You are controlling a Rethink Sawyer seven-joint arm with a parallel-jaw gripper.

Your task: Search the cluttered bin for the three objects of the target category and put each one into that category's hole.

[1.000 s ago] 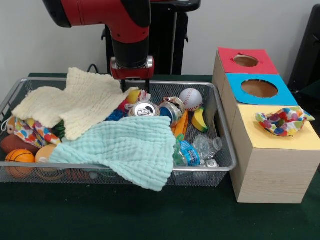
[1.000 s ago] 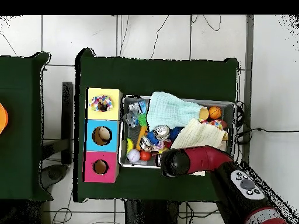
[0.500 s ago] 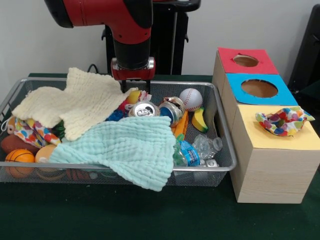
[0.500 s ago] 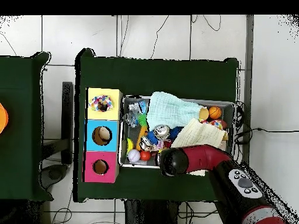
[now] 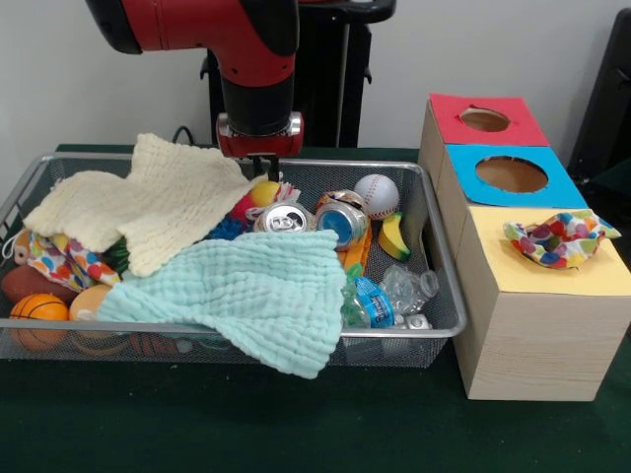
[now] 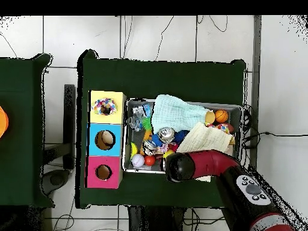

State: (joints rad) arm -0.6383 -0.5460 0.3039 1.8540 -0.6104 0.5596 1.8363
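Note:
A wire bin (image 5: 435,229) holds a heap of things. On the left lies a cream cloth (image 5: 148,202), and a mint cloth (image 5: 246,291) hangs over the front rim. To the right of the cream cloth are a silver can (image 5: 284,217), a blue can (image 5: 341,223), a baseball (image 5: 376,194), a toy banana (image 5: 394,236) and a crushed plastic bottle (image 5: 389,293). My gripper (image 5: 261,166) hangs at the bin's back rim, just above the cream cloth's edge and a yellow-red toy (image 5: 258,194). In the overhead view the red arm (image 6: 180,166) covers it.
A wooden box to the right has a red-topped hole (image 5: 484,119), a blue-topped hole (image 5: 511,173) and a yellow top where a spotted cloth (image 5: 558,237) lies. A basketball (image 5: 37,308), an orange ball (image 5: 89,298) and another spotted cloth (image 5: 59,261) fill the bin's left end.
My gripper has closed at the back rim. The blue can next to the baseball has shifted and turned a little; the cloths lie as before.

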